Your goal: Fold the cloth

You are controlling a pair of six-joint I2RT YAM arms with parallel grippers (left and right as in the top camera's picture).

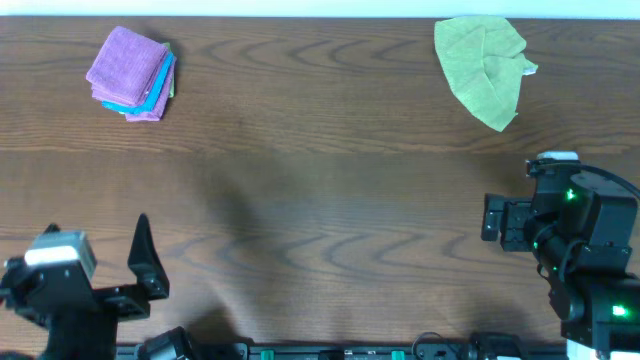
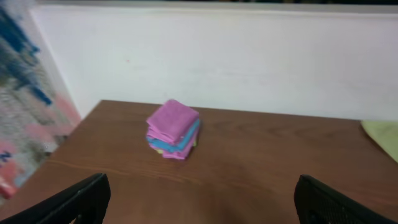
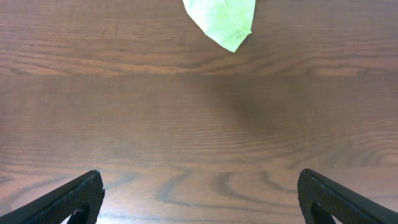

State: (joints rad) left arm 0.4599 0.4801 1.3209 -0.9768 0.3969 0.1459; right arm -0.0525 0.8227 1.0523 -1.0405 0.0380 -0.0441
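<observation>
Cloth: 1 light green cloth lay loose and unfolded, rumpled, with creases running across it and 1 pointed corner aimed toward the robot's side.
Cloth's place: it rested flat on the brown wooden table, at the far edge on the robot's right, and nothing touched it.
Right gripper: the right gripper stood nearer the robot than the green cloth and well apart from it. Its jaws were spread wide and held nothing.
Right fingers: 2 dark fingers showed in the lower corners of the right wrist view with bare wood between them. The green cloth's pointed tip showed at the top edge of that view.
Left gripper: the left gripper stood far to the left of the green cloth and nearer the robot, well apart from it. Its jaws were also wide apart and empty.
Left fingers: 2 dark fingers sat low in the left wrist view, where the green cloth showed only as a sliver at the right edge.
Stack: 1 stack of folded cloths, purple on top with blue beneath, sat far to the left of the green cloth along the same far edge.
Wall: a white wall rose behind the table's far edge, beyond the green cloth.
</observation>
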